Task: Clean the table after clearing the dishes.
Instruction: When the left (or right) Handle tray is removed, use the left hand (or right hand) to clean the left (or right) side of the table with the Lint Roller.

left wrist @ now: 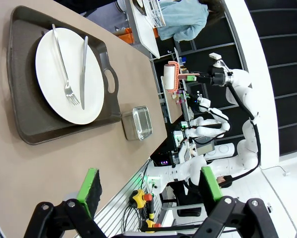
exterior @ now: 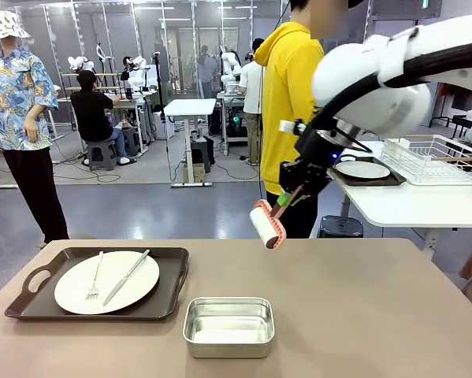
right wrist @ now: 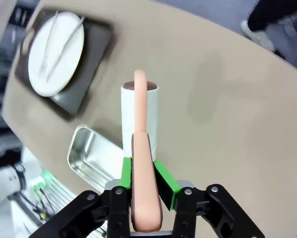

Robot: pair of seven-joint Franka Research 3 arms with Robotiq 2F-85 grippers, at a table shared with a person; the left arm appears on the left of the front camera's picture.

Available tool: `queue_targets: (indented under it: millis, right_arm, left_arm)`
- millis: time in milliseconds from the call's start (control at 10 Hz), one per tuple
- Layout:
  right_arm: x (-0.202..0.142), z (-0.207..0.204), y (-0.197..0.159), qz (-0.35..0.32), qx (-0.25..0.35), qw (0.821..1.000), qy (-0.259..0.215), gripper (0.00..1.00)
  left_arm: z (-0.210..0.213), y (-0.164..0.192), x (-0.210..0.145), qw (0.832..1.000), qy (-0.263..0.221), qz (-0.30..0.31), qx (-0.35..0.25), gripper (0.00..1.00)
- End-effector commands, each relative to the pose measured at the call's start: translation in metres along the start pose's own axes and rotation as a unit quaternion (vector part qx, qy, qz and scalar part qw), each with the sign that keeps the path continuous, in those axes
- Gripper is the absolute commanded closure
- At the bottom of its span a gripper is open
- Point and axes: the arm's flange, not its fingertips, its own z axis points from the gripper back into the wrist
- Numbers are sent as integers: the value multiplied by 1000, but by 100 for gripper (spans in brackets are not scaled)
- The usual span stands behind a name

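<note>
Front view: the right gripper (exterior: 287, 201) clamps a lint roller (exterior: 265, 223) by its pink handle above the table (exterior: 362, 315), likely for rolling it clean. Meanwhile the left gripper (left wrist: 150, 184) gapes empty, facing 1 tray (left wrist: 19, 74) whose plate (left wrist: 49, 84) awaits clearing.

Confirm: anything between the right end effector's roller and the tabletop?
Nothing visible. The right end effector holds the lint roller over bare table; the tray with its plate and the steel pan sit toward the robot's left.

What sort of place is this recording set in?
Probably a robotics lab, not a dining room: the right gripper holds a lint roller above a staged table, with workbenches and floor cables behind.
</note>
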Motion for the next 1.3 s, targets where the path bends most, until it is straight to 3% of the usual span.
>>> queue_targets:
  millis: [0, 200, 400, 600, 700, 800, 1200]
  right_arm:
    - [-30, -15, -20, -71, 62, 996, -8, 77]
    - [-45, -31, -63, -148, 76, 986, -23, 77]
    - [-51, -35, -84, -179, 79, 980, -31, 77]
    - [-57, -46, -98, -204, 66, 977, -4, 77]
    - [-55, -51, -101, -203, 74, 976, 17, 77]
    - [-55, -41, -101, -193, 70, 979, -10, 77]
    - [-55, -41, -101, -193, 70, 979, -10, 77]
  left_arm:
    - [2, -1, -1, 1000, -1, -4, -2, 0]
    - [2, -1, -1, 1000, -1, -4, -2, 0]
    - [2, -1, -1, 1000, -1, -4, -2, 0]
    - [2, -1, -1, 1000, -1, -4, -2, 0]
    - [2, -1, -1, 1000, -1, -4, -2, 0]
    - [2, -1, -1, 1000, -1, -4, -2, 0]
    - [2, -1, -1, 1000, -1, -4, -2, 0]
